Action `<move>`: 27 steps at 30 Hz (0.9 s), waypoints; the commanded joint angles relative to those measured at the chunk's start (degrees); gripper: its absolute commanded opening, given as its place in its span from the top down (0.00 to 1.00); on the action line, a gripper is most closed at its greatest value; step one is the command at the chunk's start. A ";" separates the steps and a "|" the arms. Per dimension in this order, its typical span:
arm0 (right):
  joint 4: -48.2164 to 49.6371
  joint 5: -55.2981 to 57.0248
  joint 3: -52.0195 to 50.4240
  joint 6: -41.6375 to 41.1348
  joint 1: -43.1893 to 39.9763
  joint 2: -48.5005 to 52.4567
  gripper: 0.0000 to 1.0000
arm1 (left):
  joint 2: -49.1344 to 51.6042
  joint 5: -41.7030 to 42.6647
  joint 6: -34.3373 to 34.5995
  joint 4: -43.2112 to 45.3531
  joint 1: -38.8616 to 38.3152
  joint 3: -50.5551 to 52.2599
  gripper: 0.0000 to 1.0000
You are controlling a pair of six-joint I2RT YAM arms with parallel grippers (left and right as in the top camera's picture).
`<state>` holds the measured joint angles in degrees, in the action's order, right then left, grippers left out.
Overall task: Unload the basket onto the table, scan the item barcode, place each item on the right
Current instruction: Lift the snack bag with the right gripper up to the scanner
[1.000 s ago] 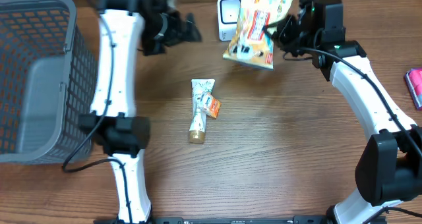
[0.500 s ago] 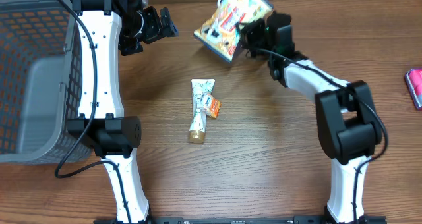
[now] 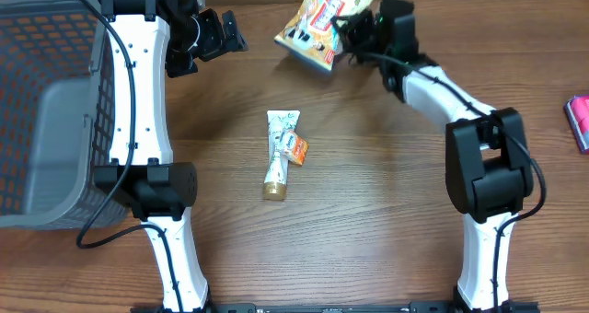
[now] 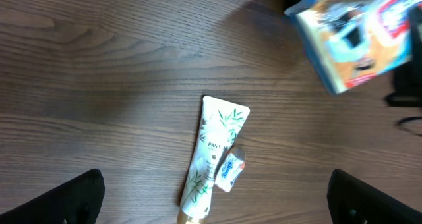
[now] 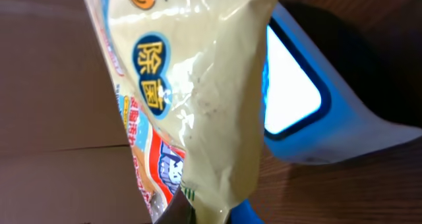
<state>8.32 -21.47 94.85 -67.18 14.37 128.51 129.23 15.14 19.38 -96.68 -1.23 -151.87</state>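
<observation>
Your right pincer (image 3: 350, 29) is clamped shut on the printed packet (image 3: 320, 18), holding it clear of the counter (image 3: 386, 212) just ahead of its fingers, before the lit scanner (image 5: 293, 95), presumably to present the barcode, while your left pincer (image 3: 230, 35) hangs wide open and empty.

A mock shop checkout on a test bench: a grey mesh shopping basket (image 3: 110, 101) at the edge of a wood-grain table (image 3: 386, 212), a lit barcode scanner (image 5: 297, 99), and retail goods, a tube (image 3: 279, 152) and a printed pouch (image 3: 324, 18), between 2 white robot arms (image 3: 147, 101).
</observation>
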 commanded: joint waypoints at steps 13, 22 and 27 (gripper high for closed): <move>-46.27 -1.33 7.43 10.21 -42.01 -16.50 0.96 | -0.61 -0.59 0.35 -0.13 0.09 -0.42 0.01; -62.60 11.43 7.32 23.58 -62.58 -16.20 0.96 | -0.61 -0.59 0.35 -0.13 0.09 -0.44 0.00; -65.61 16.39 6.99 25.40 -65.75 -16.20 0.96 | -0.61 -0.59 0.35 -0.13 0.09 -0.44 0.00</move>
<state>-56.42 -10.31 101.34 -44.66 -50.63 114.21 129.23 14.90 19.40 -96.71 -1.23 -151.87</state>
